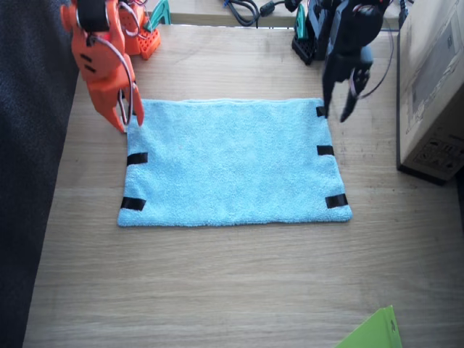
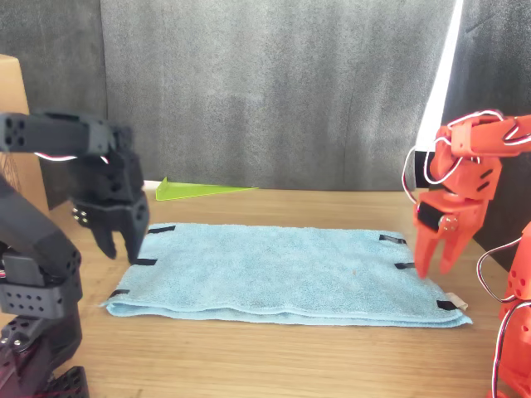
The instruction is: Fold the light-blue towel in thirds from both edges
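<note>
The light-blue towel (image 1: 232, 163) (image 2: 282, 278) lies spread flat on the wooden table (image 1: 217, 290). Black tape strips mark its short edges, on one side (image 1: 136, 158) and on the other (image 1: 325, 151). My orange right gripper (image 1: 129, 123) (image 2: 436, 268) points down at the far corner of one edge, its fingers slightly apart and holding nothing; it hides that edge's far strip in the fixed view. My black left gripper (image 1: 336, 116) (image 2: 123, 254) hangs open over the far corner of the opposite edge, just above the cloth. A small white tag (image 2: 459, 305) shows at a corner near the right gripper.
A cardboard box (image 1: 435, 87) stands beside the left arm. A green sheet corner (image 1: 373, 330) (image 2: 199, 191) lies at the table's front edge. Cables (image 1: 243, 9) and the arms' bases sit along the back edge.
</note>
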